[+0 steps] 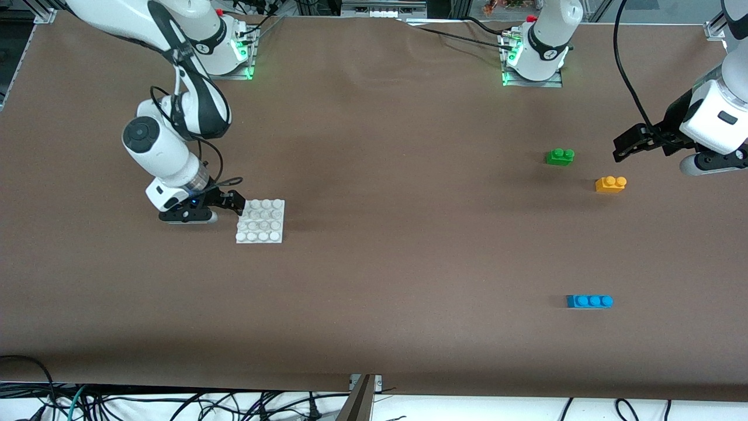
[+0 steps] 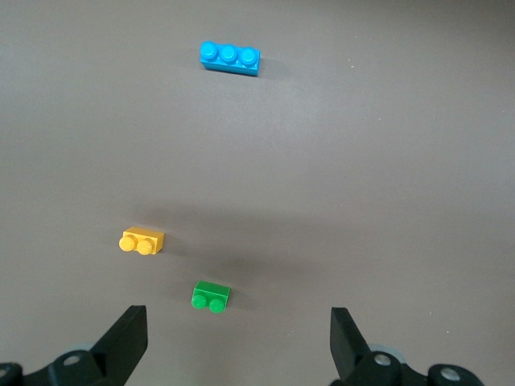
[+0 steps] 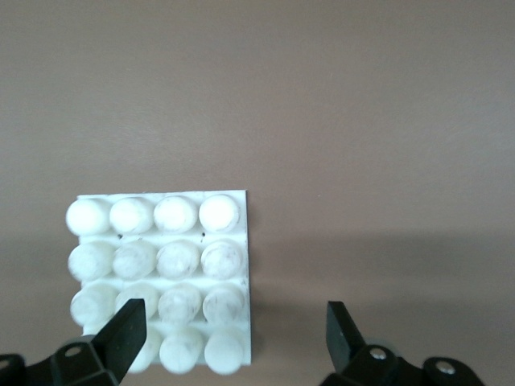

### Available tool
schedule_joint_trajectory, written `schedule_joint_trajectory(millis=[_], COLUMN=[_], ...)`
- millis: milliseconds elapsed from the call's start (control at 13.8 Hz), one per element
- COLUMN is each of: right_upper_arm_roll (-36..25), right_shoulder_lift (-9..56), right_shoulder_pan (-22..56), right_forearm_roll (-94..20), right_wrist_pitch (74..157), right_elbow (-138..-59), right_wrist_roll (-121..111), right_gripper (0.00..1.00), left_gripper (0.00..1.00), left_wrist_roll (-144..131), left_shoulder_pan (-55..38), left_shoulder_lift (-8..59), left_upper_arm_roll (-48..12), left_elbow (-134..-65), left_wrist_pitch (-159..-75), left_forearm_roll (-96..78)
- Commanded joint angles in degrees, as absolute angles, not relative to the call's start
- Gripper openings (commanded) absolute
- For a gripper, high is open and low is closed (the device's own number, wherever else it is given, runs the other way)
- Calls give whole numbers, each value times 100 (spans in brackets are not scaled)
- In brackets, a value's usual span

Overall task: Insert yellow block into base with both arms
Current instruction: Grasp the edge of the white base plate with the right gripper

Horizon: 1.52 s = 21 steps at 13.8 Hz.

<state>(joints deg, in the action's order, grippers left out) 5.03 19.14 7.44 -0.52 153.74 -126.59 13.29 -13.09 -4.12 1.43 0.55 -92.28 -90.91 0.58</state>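
Observation:
The yellow block lies on the table toward the left arm's end, studs up; it also shows in the left wrist view. My left gripper hangs open and empty in the air beside it, and in its wrist view the jaws stand wide apart. The white base lies flat toward the right arm's end. My right gripper is low at the base's edge, open and empty. In the right wrist view one finger is over the base and the other is over bare table.
A green two-stud brick lies a little farther from the front camera than the yellow block, and shows in the left wrist view. A blue three-stud brick lies nearer the front camera. Brown table between base and bricks.

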Motion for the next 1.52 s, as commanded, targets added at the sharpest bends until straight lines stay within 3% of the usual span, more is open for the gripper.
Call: schedule_joint_trajectory(millis=[0, 580, 1449], right_upper_arm_roll=[694, 782, 791], right_shoulder_lift=[2109, 2654, 3163], right_shoulder_pan=[642, 650, 703], right_forearm_roll=[-88, -18, -35], right_wrist_pitch=[15486, 15890, 16409], right_elbow=[-12516, -12393, -12235], right_wrist_roll=[1721, 1837, 1846], right_gripper=[99, 98, 80], left_gripper=[100, 100, 100], left_wrist_roll=[-1301, -1292, -1292], left_shoulder_pan=[-352, -352, -343], left_shoulder_lift=[237, 237, 237], left_upper_arm_roll=[35, 35, 35], left_elbow=[-9026, -9026, -9035], left_wrist_pitch=[-8938, -8895, -8886], left_forearm_roll=[-88, -88, -88])
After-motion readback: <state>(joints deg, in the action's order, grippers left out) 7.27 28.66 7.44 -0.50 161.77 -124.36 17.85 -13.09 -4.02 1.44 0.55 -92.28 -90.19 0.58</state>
